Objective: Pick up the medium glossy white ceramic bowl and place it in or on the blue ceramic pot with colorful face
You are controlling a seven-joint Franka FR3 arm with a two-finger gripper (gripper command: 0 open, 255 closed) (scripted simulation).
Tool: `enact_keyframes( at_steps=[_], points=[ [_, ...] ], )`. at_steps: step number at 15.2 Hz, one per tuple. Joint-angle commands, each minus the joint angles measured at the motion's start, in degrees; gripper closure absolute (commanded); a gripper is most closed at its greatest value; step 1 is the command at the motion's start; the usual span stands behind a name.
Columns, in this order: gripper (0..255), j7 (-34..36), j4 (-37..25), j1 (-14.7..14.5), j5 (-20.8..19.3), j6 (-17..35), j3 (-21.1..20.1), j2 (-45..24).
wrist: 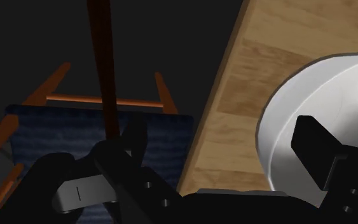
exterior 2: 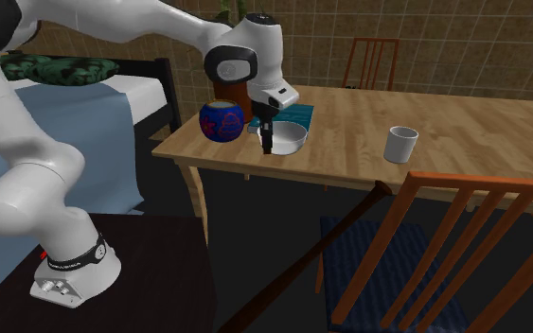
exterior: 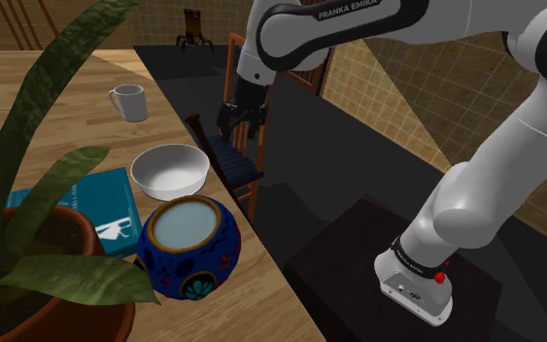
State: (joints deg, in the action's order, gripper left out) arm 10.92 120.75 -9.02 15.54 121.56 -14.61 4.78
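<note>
My jaws are spread wide, the two black fingers (wrist: pixel 317 149) standing well apart with nothing clasped between them. The white bowl (exterior: pixel 170 170) sits upright on the wooden bench (exterior: pixel 77 126), close to the bench's edge, and I hang at that edge, at the side of the bowl that faces off the bench. In the wrist view one finger lies over the bowl's pale inside, while the other lies out past the bench edge, over the blue seat of a wooden chair (wrist: pixel 95 127); the bowl's near wall and a strip of bare bench show between the two. I cannot tell whether either finger touches the bowl. The blue pot with a painted face (exterior: pixel 188 248) stands just beside the bowl, nearer the shoulder view's bottom, its mouth open upward. A white mug (exterior: pixel 130 101) stands well apart on the bowl's other side, and a blue book (exterior: pixel 106 204) lies at the shoulder view's left of the pot, beside a potted plant (exterior: pixel 28 194).
</note>
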Motion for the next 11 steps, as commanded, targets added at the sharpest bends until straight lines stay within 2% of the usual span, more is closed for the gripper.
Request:
enact_keyframes(
  at_steps=[1, 7, 11],
  points=[
    [0, 1.06, -3.68, -0.49, -0.71, 1.31, -0.74, -4.32],
    [0, 4.46, -12.72, -2.88, -3.32, 4.92, -2.36, -15.27],
    [0, 4.67, -11.82, -3.39, -3.63, 7.55, -2.48, -16.95]
  ],
)
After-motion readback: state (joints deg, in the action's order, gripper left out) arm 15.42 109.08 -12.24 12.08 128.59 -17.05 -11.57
